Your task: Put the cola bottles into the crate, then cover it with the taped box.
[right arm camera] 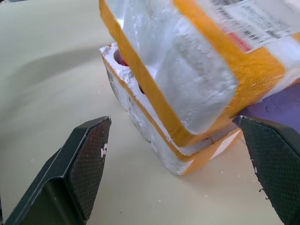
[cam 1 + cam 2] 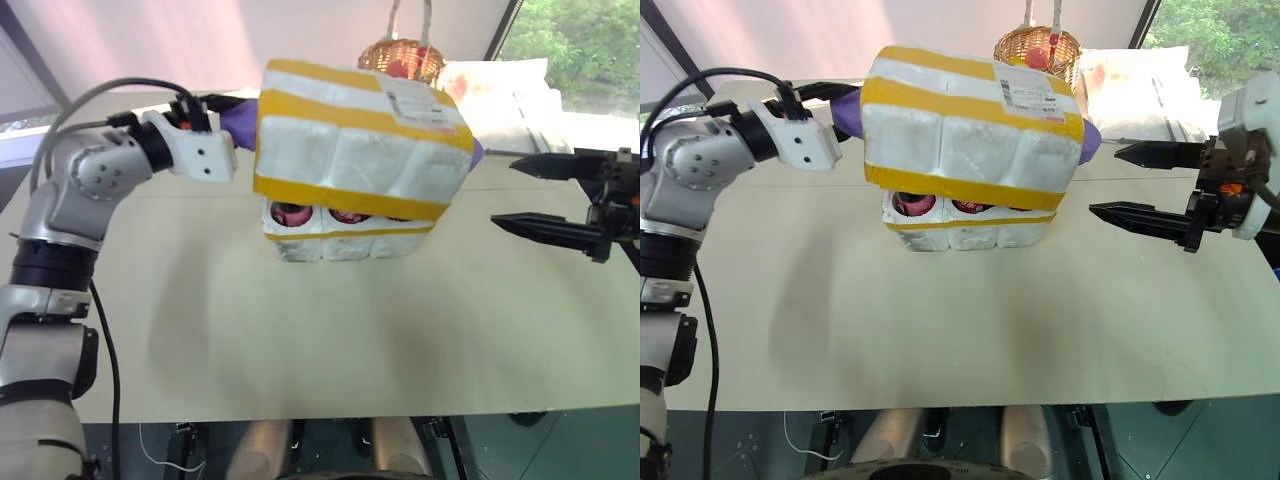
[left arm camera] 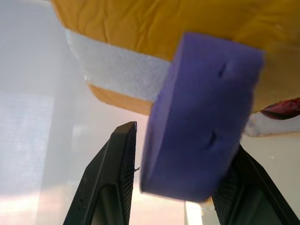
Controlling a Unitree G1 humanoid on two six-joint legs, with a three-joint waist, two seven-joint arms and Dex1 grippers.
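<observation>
Taped box (image 2: 360,140), where now?

— Up over the crate (image 2: 330,243), tilted, not yet seated. Open along the near side, enough to show the red caps of the cola bottles (image 2: 292,213) in their holes. Far side hidden, so cannot tell about contact there. All of it mid-surface (image 2: 300,330), ahead of the wicker basket (image 2: 402,55).

Likely feel in the grip?

— Probably light and stiff, being foam. Probably crumbly at corners too, and slick along the yellow tape. Better not squeezed on the walls.

Where to take hold, then?

— By the purple block (image 3: 201,117) on the left end, with its twin (image 2: 1089,140) on the right end. Firmer than bare foam, by the look.

State of the tools?

— Left tool (image 3: 180,140) straddling that purple block; loosening. Right tool (image 2: 1105,180) spread wide, empty, just beside the right end, touching nothing.

Risks in lowering?

— Glass underneath, so worth easing down level. Tilted like this, likely to catch on a cap or chip the crate's rim.
</observation>
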